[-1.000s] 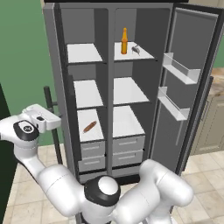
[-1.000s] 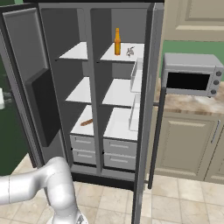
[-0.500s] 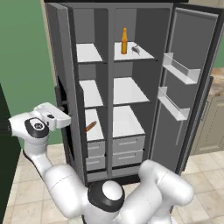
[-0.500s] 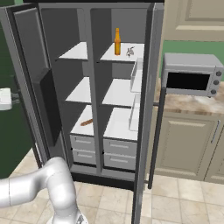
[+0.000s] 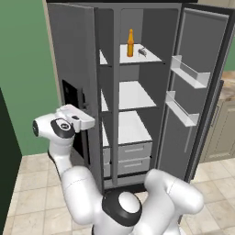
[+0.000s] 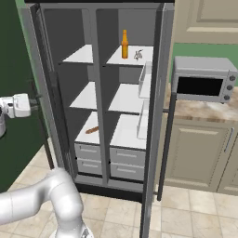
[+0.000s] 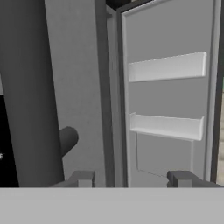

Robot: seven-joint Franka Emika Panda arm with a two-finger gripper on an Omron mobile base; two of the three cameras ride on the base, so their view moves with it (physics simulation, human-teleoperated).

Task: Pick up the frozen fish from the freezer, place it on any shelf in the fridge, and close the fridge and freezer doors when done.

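Note:
The tiny grey frozen fish (image 5: 142, 52) (image 6: 138, 55) lies on the top fridge shelf (image 5: 149, 57), just right of an orange bottle (image 5: 130, 43) (image 6: 124, 44). The freezer door (image 5: 73, 55) (image 6: 46, 88) with its black dispenser panel stands about half swung in, hiding most of the freezer. My gripper (image 5: 86, 122) (image 6: 31, 101) (image 7: 131, 179) is against that door's outer face near the panel, jaws open with nothing between them. A dark handle stub (image 7: 65, 140) shows to its left. The fridge door (image 5: 202, 69) (image 7: 170, 87) stands wide open.
A reddish-brown sausage (image 6: 92, 130) lies on the lower freezer shelf. Pale bins (image 5: 188, 73) jut from the fridge door's inside. A microwave (image 6: 202, 79) sits on the counter (image 6: 204, 109) to the right. A green wall (image 5: 23, 69) is on the left.
The freezer door has swung from wide open to about half shut. My hand has moved right along with it, and the jaws have narrowed a little.

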